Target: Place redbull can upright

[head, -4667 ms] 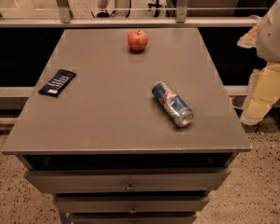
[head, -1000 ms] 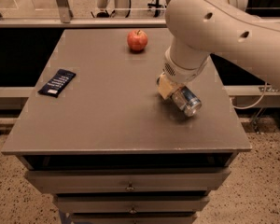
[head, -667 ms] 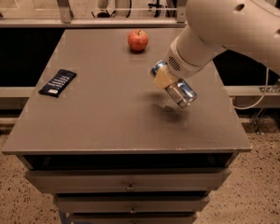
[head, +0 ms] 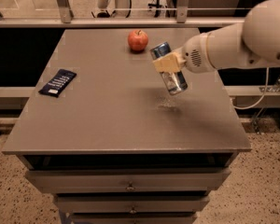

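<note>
Currently the end effector (head: 168, 64) is closed on the redbull can (head: 175, 83), gripping it around the upper-middle of the body, with one tan finger (head: 166, 63) visible across the front. The can is in the air over the right-centre of the surface (head: 107, 125), not touching it. It is tilted, with the upper end leaning back-left and the lower end front-right. Can't tell which end carries the pull-tab. The white arm (head: 233, 41) comes in from the right. An apple (head: 137, 40) sits near the back edge, just left of the can's upper end and apart from it. A dark flat packet (head: 58, 82) lies well off to the left. Judgement: the grasp is done, but the can is not yet upright or set down. Risks: if released at this tilt, the can would land on its rim, tip over and roll, possibly off the right or front edge, since it is round and smooth. It is slim with a narrow base, so even a small lean at release could topple it. The grip is on a slick metal wall, so rotating the wrist could let the can slip or swivel between the fingers. Coming down too hard could dent or skid it. Turning toward the back might swing the upper end near the apple. It needs a vertical axis and base contact before opening.
</note>
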Robot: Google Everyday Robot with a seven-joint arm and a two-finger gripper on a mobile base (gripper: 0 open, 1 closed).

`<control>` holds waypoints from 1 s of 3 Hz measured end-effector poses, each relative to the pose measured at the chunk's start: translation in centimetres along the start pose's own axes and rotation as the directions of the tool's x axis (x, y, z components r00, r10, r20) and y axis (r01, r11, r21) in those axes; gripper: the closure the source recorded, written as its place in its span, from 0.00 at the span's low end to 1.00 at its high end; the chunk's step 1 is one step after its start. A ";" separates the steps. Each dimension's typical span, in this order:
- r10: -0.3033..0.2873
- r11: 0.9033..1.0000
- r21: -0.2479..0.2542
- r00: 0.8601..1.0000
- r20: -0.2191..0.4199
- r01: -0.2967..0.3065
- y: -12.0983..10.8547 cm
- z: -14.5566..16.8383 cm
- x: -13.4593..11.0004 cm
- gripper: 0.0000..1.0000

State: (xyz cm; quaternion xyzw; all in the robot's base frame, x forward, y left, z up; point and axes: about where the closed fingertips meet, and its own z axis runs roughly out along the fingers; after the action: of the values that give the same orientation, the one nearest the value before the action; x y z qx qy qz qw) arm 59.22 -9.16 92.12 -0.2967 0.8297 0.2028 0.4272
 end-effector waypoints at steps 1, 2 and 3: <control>-0.001 0.991 -0.133 0.990 0.142 0.020 0.3 -2.0 -0.5 1.00; -0.125 0.959 -0.215 0.958 0.258 0.183 0.4 -4.5 1.3 1.00; -0.242 0.920 -0.217 0.909 0.340 0.326 0.1 -5.5 2.9 1.00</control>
State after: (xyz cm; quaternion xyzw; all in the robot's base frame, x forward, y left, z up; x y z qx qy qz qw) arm 54.57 -13.31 92.77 -0.4354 0.6653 0.2921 0.5315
